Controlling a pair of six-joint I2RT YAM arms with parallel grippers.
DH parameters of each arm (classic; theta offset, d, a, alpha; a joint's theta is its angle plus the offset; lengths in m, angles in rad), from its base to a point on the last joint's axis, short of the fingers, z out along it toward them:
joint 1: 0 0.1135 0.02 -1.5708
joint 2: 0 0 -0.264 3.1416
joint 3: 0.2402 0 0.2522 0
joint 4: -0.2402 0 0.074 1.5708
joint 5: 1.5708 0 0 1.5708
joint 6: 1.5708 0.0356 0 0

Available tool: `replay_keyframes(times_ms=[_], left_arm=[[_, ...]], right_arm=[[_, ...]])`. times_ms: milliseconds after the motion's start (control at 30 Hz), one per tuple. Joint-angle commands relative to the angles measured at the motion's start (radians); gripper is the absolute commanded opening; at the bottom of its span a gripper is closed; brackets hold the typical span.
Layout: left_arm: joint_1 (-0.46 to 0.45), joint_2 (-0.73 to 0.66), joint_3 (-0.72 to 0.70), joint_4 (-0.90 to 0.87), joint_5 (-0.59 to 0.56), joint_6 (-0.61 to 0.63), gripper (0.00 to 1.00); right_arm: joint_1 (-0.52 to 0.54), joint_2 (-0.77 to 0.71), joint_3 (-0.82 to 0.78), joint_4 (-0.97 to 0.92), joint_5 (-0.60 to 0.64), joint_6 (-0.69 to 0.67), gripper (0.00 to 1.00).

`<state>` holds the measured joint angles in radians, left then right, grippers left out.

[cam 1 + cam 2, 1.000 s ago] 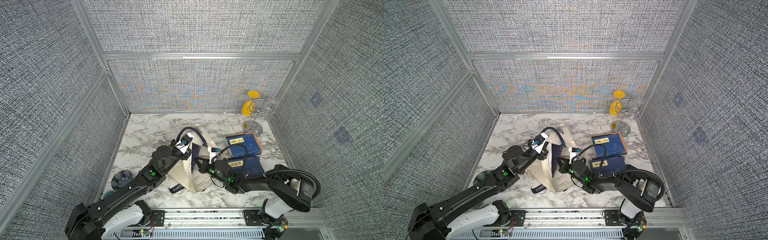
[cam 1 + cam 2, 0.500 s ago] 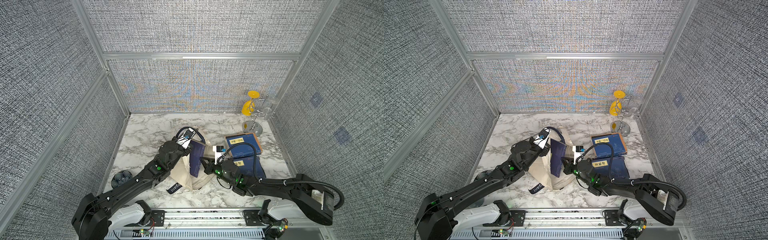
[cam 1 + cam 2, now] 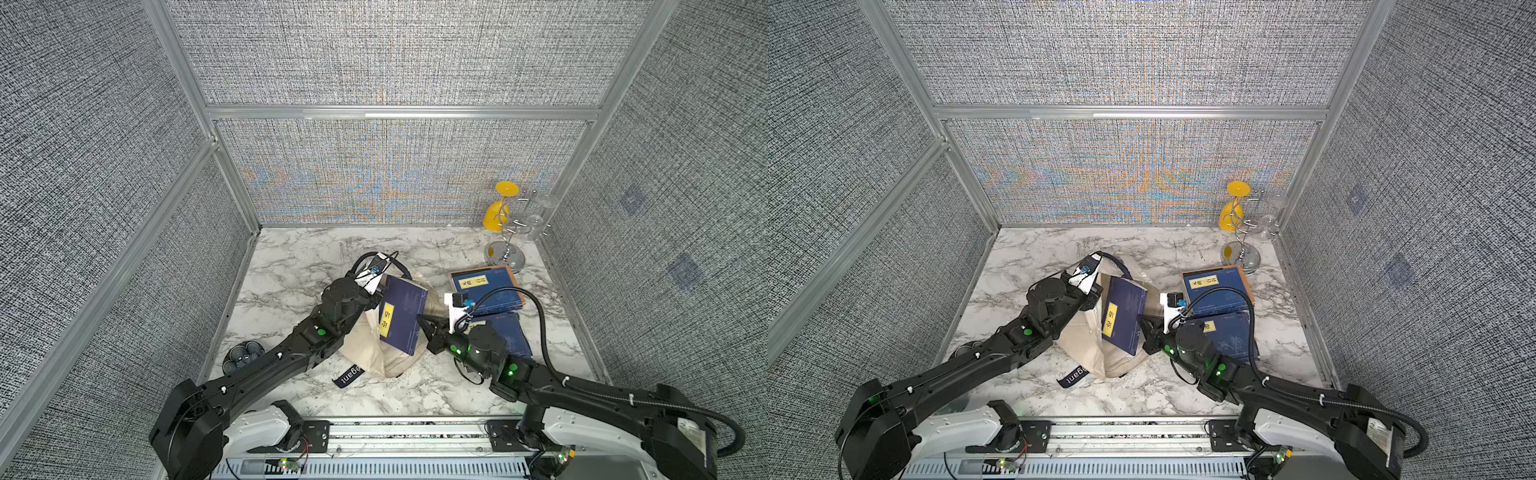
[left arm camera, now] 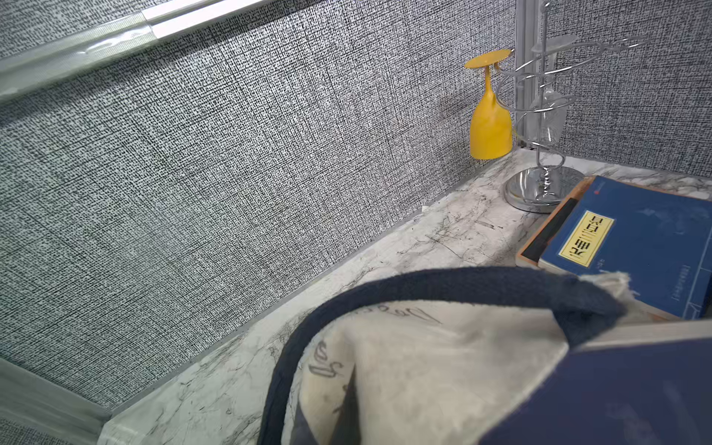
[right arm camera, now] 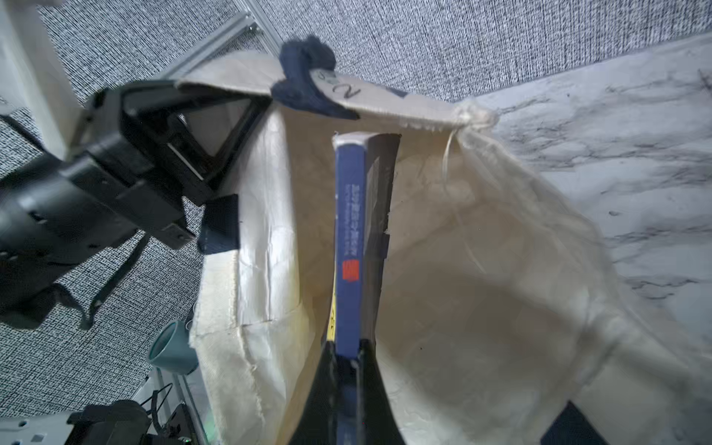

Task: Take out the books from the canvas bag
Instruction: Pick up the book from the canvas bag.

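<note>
The cream canvas bag lies slumped mid-table with its mouth held up. My left gripper is shut on the bag's rim by the navy handle. My right gripper is shut on the edge of a navy book with a yellow label. That book stands on edge, mostly above the open bag. Two more books lie flat to the right of the bag.
A chrome glass rack with a hanging yellow goblet stands in the back right corner. A cluster of dark cups sits by the left wall; a teal cup shows there. The bag's strap trails toward the front.
The right gripper has drawn the book up and out of the bag, so its cover and yellow label now show. The left gripper has sunk a little with the bag's rim.
</note>
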<state>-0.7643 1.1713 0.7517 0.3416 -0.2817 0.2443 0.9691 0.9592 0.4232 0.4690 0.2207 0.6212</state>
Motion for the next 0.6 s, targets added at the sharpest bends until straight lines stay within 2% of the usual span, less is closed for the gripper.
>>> replay_keyframes(times_ms=[0, 133, 233, 433, 567], left_arm=[[0.002, 0.013, 0.015, -0.024, -0.032, 0.012, 0.00], [0.008, 0.026, 0.024, -0.038, -0.060, 0.029, 0.00], [0.009, 0.039, 0.028, -0.046, -0.074, 0.046, 0.00], [0.011, 0.042, 0.040, -0.061, -0.070, 0.059, 0.00], [0.011, 0.031, 0.039, -0.064, -0.055, 0.067, 0.00]], right_arm=[[-0.007, -0.078, -0.004, -0.075, 0.046, -0.042, 0.00], [-0.013, -0.197, 0.000, -0.173, 0.101, -0.043, 0.00], [-0.013, -0.304, 0.009, -0.288, 0.192, -0.011, 0.00], [-0.016, -0.477, 0.047, -0.647, 0.465, 0.156, 0.00], [-0.017, -0.574, 0.039, -0.815, 0.575, 0.275, 0.00]])
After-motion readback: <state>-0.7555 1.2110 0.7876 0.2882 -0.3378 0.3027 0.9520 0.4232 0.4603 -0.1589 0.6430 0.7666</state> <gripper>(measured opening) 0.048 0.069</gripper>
